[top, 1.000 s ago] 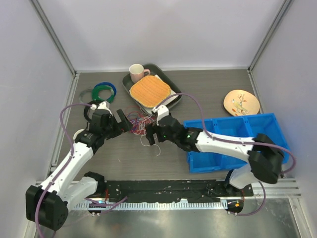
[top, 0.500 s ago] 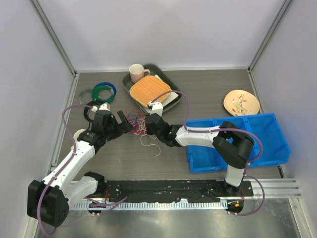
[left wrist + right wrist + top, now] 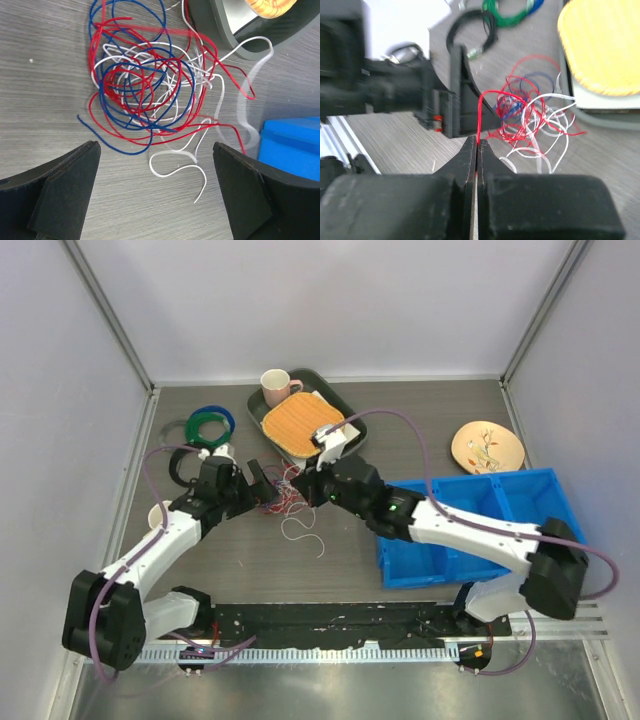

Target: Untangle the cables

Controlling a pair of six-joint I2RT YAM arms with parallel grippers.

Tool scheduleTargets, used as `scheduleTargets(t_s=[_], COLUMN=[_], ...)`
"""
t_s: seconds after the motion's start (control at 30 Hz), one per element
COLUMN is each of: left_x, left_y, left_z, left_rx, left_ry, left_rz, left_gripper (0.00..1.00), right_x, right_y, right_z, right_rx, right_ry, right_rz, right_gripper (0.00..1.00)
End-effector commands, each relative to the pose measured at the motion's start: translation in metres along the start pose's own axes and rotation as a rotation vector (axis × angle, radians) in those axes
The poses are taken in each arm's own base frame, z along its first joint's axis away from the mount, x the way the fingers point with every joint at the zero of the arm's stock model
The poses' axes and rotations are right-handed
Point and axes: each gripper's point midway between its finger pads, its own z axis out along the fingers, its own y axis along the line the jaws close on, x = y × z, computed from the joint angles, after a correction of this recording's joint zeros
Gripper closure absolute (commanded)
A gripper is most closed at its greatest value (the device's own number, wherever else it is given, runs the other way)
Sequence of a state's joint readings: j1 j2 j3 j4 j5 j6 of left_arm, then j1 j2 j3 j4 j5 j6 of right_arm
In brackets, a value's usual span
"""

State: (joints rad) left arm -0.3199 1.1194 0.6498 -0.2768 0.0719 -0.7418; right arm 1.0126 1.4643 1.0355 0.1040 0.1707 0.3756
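Near side of the tray (image 3: 214, 25), the right gripper (image 3: 477, 145) pinches one red cable (image 3: 479, 115). The left gripper (image 3: 154, 145) gapes wide, empty, facing the cables (image 3: 145, 85) against that tray. A hard pull could cinch the knot or drag everything.

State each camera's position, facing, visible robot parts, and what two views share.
Top external: overhead behind the robot, looking down on the grey table; both arms show.
Left wrist: over tangled thin red, white and blue cables; its open jaws show.
Right wrist: faces the left gripper; its jaws shut on a red cable.
Shared: the cables.
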Motion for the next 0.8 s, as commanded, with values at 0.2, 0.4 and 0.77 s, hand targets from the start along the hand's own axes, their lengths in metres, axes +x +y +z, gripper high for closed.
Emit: scheduleTargets(t_s=[0.2, 0.4, 0.77], left_x=[0.0, 0.012, -0.013], left_y=[-0.024, -0.02, 0.049], left_z=[0.04, 0.064, 0.026], left_rx=[0.112, 0.076, -0.363], left_ry=[0.062, 0.13, -0.042], left_rz=[0.023, -0.009, -0.062], left_gripper=[0.14, 0.31, 1.0], right_x=[-0.136, -0.165, -0.199], right_y=[0.025, 0.029, -0.045], right_z=[-0.095, -0.125, -0.211], right_rx=[-0.041, -0.066, 0.269], right_ry=[-0.286, -0.383, -0.637], right_rz=[-0.054, -0.082, -0.05], right_gripper=[0.99, 0.99, 0.99])
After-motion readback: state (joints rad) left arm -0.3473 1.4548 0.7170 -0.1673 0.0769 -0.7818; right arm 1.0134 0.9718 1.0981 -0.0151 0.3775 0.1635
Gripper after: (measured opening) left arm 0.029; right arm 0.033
